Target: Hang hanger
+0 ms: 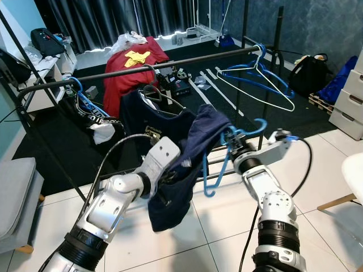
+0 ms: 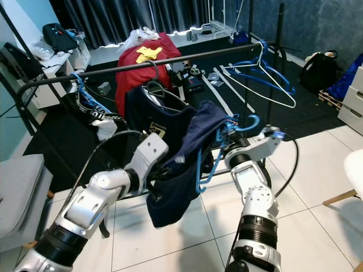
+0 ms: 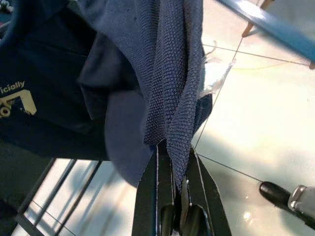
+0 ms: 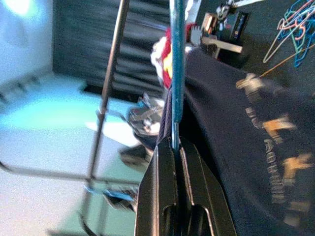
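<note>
The right gripper (image 1: 233, 143) is clamped on a blue plastic clothes hanger (image 1: 241, 136), the blue bar running straight out between its two black fingers in the right wrist view. The left gripper (image 3: 173, 162) pinches a fold of the navy knit garment (image 1: 195, 147) that is draped on that hanger. Both hold the load in front of the robot, lower than and on the near side of the dark metal clothes rail (image 1: 170, 65). The hanger's hook (image 1: 260, 123) curls up beside the right gripper, so the right arm is the nearer one to carry it; the rail lies up and away from the hook, and the hook must rise over it, I judge. On the rail hang a dark navy printed shirt (image 1: 148, 116) near the middle, bare blue and white hangers (image 1: 258, 76) toward its right end and a black-and-white garment (image 1: 93, 116) toward its left end.
</note>
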Controlling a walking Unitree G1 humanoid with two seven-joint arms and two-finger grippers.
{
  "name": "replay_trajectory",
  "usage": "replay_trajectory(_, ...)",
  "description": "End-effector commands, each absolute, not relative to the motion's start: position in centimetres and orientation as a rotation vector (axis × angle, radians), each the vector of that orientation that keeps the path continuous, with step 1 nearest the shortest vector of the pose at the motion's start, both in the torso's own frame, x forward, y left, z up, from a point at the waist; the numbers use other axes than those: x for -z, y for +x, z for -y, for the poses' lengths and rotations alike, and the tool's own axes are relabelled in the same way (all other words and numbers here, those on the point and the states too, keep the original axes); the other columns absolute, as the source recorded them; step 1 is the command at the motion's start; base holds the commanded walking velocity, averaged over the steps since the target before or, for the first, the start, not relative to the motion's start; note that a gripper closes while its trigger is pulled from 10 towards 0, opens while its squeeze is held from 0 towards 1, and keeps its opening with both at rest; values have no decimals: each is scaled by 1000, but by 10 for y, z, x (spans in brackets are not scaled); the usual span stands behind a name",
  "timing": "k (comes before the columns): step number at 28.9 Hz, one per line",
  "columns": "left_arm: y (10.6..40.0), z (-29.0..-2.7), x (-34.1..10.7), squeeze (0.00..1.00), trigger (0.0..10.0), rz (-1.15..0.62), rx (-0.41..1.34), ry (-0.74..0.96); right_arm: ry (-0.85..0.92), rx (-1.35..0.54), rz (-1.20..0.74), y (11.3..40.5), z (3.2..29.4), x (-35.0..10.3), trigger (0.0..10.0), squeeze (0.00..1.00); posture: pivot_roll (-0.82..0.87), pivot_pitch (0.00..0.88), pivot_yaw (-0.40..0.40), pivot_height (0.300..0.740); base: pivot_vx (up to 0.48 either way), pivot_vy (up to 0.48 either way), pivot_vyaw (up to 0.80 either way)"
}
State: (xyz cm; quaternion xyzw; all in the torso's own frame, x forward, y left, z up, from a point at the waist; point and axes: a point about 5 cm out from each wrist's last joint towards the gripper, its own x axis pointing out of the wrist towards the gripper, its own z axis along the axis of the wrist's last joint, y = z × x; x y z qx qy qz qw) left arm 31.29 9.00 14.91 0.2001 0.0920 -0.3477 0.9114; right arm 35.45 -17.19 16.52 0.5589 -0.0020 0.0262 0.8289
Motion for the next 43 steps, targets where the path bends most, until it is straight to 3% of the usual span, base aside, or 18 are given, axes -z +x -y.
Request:
replay_trajectory(1,312,-102,-141,0,10000,-232,697,446,1231,-47,51,356,173,-172,10000,0,5,42,110,740,0,0,0)
replay_trajectory(8,307,-95,-146,0,10000,-177,741,449,1344,61,147,365,186,-183,10000,0,7,45,106,740,0,0,0)
replay_trajectory(16,299,-85,-160,0,10000,-101,837,451,1282,131,174,369,189,-185,10000,0,6,51,108,740,0,0,0)
replay_trajectory(20,291,-72,-174,0,10000,-42,945,400,1165,142,180,375,185,-190,10000,0,10,57,109,740,0,0,0)
replay_trajectory(22,285,-63,-184,0,10000,-4,1008,354,1022,106,169,383,172,-197,10000,0,11,59,108,740,0,0,0)
replay_trajectory(31,278,-57,-190,0,10000,8,1071,284,987,82,149,391,157,-201,10000,0,15,62,99,740,0,0,0)
replay_trajectory(35,281,-57,-190,0,10000,0,1041,275,971,43,109,393,148,-201,10000,0,15,63,96,740,0,0,0)
replay_trajectory(38,303,-68,-186,0,10000,-33,844,297,787,-178,-73,389,112,-186,10000,0,5,64,87,740,0,0,0)
replay_trajectory(43,315,-79,-188,0,10000,-48,730,288,704,-312,-172,381,94,-175,10000,0,1,64,64,740,0,0,0)
